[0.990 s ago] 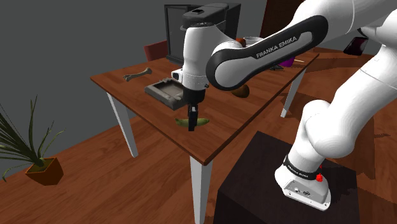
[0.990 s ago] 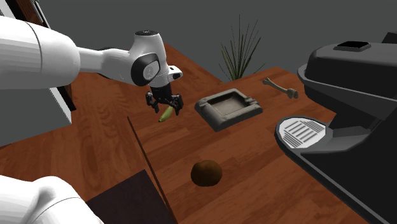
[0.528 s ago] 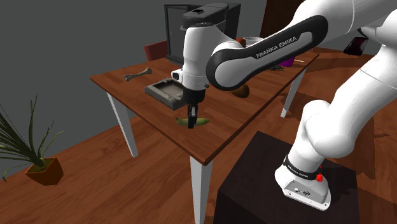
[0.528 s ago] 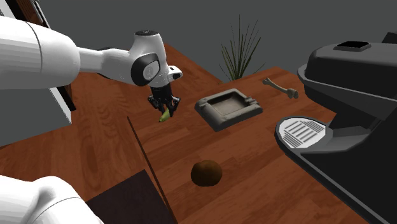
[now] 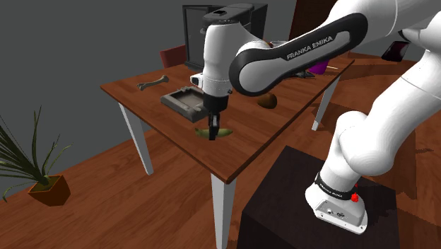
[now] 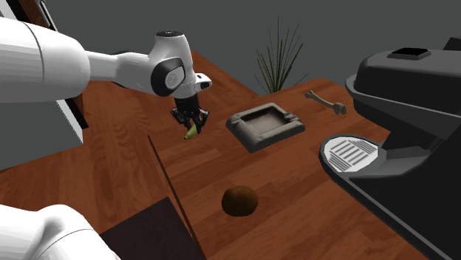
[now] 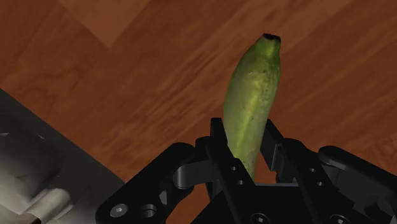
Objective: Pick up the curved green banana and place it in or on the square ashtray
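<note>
Banana (image 7: 251, 105): green, gently curved, clamped between the two black fingers of the gripper (image 7: 245, 132). The fingers are clenched around its middle, one pad on each flank, with no gap visible on either side.

Long axis: runs roughly level, crosswise to the downward-pointing fingers. The fruit sticks out on both sides of the fingers, roughly parallel to the wooden table (image 6: 295, 188). In the second exterior view it hangs below the hand at a slight tilt. The pictures do not settle whether the far tip is clear of the wood or touching it.

Ashtray (image 6: 251, 137): square, grey, with a raised rim and a shallow well. It stands off to one side of the fingers, past the outer face of one of them. It is near the banana but does not touch it. Bare wood lies between the two.

Judgement: the grasp looks complete; the carry is not yet done. The coming move turns on a sideways shift of the hand towards the ashtray. Because the fruit projects sideways from the fingers, not below the fingertips, the fingers as well as the fruit could catch the rim. The lift should therefore be judged from both. A hold around the middle leaves the fruit less free to swing.
</note>
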Available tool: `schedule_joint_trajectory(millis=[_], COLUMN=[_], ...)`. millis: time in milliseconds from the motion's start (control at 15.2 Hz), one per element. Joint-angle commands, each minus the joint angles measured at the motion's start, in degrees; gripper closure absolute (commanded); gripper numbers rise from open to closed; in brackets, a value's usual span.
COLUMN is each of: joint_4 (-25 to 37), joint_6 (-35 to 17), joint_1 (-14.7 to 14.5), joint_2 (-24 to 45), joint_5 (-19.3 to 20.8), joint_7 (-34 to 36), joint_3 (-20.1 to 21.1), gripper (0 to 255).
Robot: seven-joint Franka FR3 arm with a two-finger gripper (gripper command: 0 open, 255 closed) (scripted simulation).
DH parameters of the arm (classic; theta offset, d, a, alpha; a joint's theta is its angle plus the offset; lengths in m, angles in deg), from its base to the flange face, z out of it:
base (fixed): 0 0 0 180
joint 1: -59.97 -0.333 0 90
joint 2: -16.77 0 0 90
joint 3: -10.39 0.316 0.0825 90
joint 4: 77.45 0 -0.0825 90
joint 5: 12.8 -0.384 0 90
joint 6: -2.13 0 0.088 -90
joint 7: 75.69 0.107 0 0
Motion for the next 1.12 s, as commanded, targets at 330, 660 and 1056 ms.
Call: schedule_joint_trajectory(millis=[330,660,1056], joint_4=[4.3,7.7,12.1], joint_6=[5.5,9.5,14.1], joint_1=[0.0,0.1,0.2], joint_2=[-1.3,-1.8,-2.0], joint_5=[0.0,0.0,0.1], joint_7=[-0.1,-0.2,-0.2], joint_3=[-0.3,-0.6,-0.8], gripper=[255,255,255])
